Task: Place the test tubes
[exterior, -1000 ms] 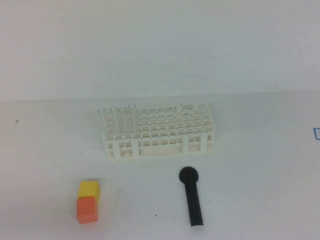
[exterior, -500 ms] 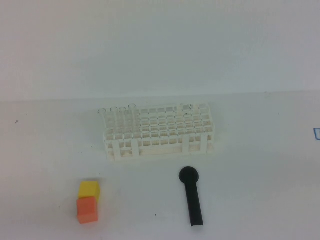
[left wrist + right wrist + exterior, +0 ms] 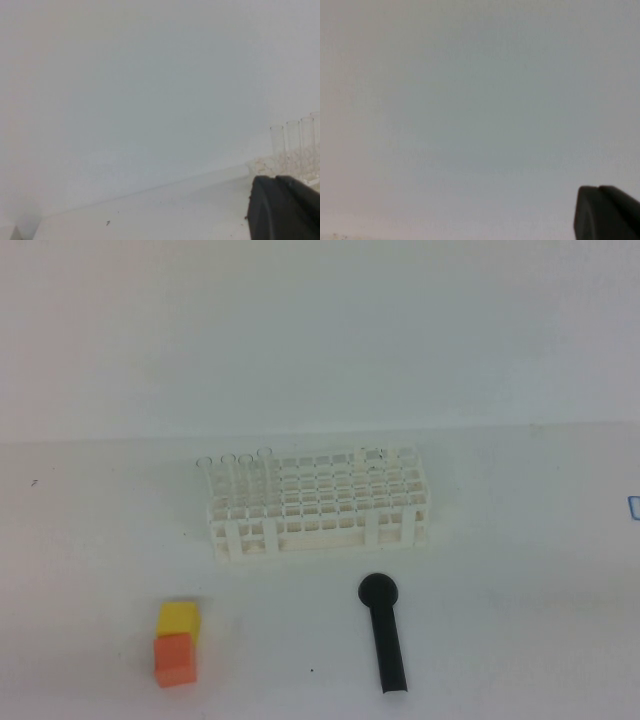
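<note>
- Test tubes (image 3: 236, 473): four clear glass tubes, upright, open mouths up, standing at the rack's far-left corner. Two more rims seem to show at the far-right corner; too faint to be sure.
- Rack (image 3: 317, 502): white plastic lattice, many square cells, long side facing the robot, at mid-table. Most cells read empty.
- Left wrist view: the tubes (image 3: 292, 142) show as a row of thin clear cylinders rising above the rack's top (image 3: 272, 165).
- Open room: bare white table (image 3: 520, 570) on both sides of the rack and behind it, up to the pale wall (image 3: 320, 330).
- Near side of the rack: a black round-headed tool (image 3: 384, 635) lies flat, head toward the rack, apart from it.
- Near-left: a yellow block (image 3: 178, 618) with an orange block (image 3: 174, 658) close against its near face, both well apart from the rack.
- A blue mark (image 3: 634, 507) sits at the table's right edge.
- Left gripper (image 3: 285, 210): only a dark piece at the corner of its wrist view; neither arm shows in the high view. Spread or pressed together: cannot tell. Tubes and rack lie beyond it, not touching.
- Right gripper (image 3: 607, 212): a dark piece against blank wall; state cannot be told. No tube near it.
</note>
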Action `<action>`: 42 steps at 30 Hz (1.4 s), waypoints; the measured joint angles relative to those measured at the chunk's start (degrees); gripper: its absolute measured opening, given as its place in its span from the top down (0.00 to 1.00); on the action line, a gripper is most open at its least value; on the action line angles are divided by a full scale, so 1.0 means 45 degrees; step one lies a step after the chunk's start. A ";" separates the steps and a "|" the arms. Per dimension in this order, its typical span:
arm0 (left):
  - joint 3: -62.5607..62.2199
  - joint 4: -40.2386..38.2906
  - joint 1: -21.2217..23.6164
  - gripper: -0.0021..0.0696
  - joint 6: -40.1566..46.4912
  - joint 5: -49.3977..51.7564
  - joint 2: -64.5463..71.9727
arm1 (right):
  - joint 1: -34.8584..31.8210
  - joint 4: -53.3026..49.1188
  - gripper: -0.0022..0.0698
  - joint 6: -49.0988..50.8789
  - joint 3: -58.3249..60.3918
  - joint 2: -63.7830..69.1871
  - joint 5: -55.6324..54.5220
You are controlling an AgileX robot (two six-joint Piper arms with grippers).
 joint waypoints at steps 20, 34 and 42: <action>0.0000 0.0000 0.0000 0.97 0.0000 0.0024 0.0022 | 0.0000 -0.7752 0.97 0.8398 0.3878 -0.0869 0.2284; 0.0000 0.0000 0.0000 0.97 0.0000 0.0026 0.0022 | 0.0000 -0.7970 0.97 0.8641 0.3793 -0.0869 0.3911; 0.0000 0.0000 0.0000 0.97 0.0000 0.0026 0.0022 | 0.0000 -0.7970 0.97 0.8641 0.3793 -0.0869 0.3933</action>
